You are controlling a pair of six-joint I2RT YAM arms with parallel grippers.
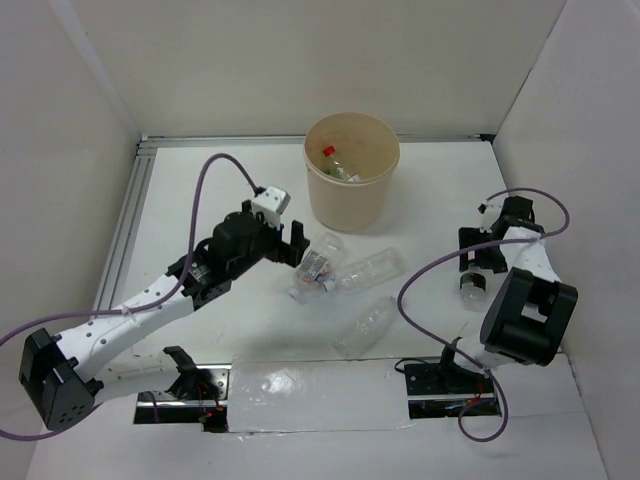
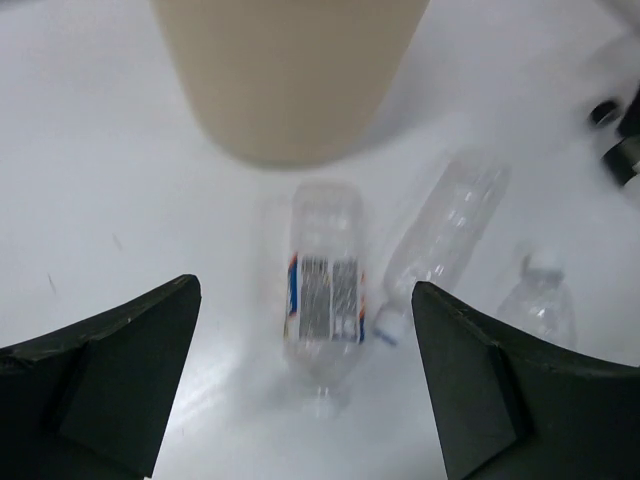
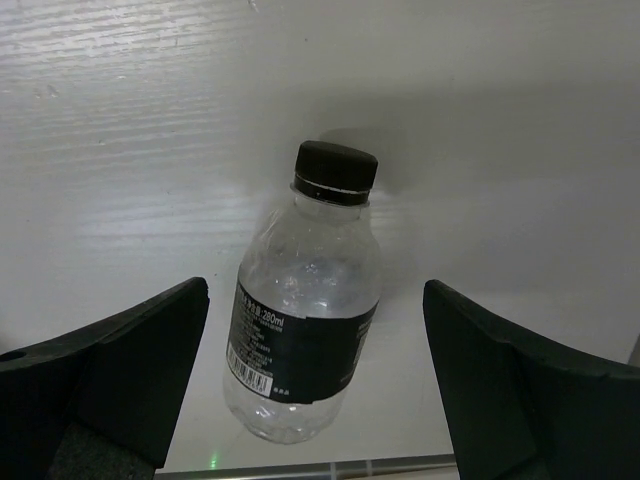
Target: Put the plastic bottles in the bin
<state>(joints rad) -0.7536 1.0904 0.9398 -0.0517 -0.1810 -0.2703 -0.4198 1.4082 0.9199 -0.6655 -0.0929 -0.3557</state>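
Note:
The beige bin [image 1: 351, 190] stands at the back centre with a red-capped bottle [image 1: 328, 151] and others inside. Three clear bottles lie in front of it: a labelled one [image 1: 314, 266], one to its right [image 1: 371, 268] and a nearer one [image 1: 365, 328]. My left gripper [image 1: 299, 246] is open just left of the labelled bottle [image 2: 323, 290], which lies between and ahead of the fingers, with the bin's wall [image 2: 290, 70] beyond. My right gripper [image 1: 476, 258] is open over a black-capped, black-labelled bottle [image 3: 305, 340] that lies between its fingers without touching them.
White walls close in the table on the left, back and right. A metal rail [image 1: 128, 215] runs along the left edge. Purple cables loop over both arms. In the left wrist view two more clear bottles [image 2: 445, 235] [image 2: 538, 305] lie right of the labelled one.

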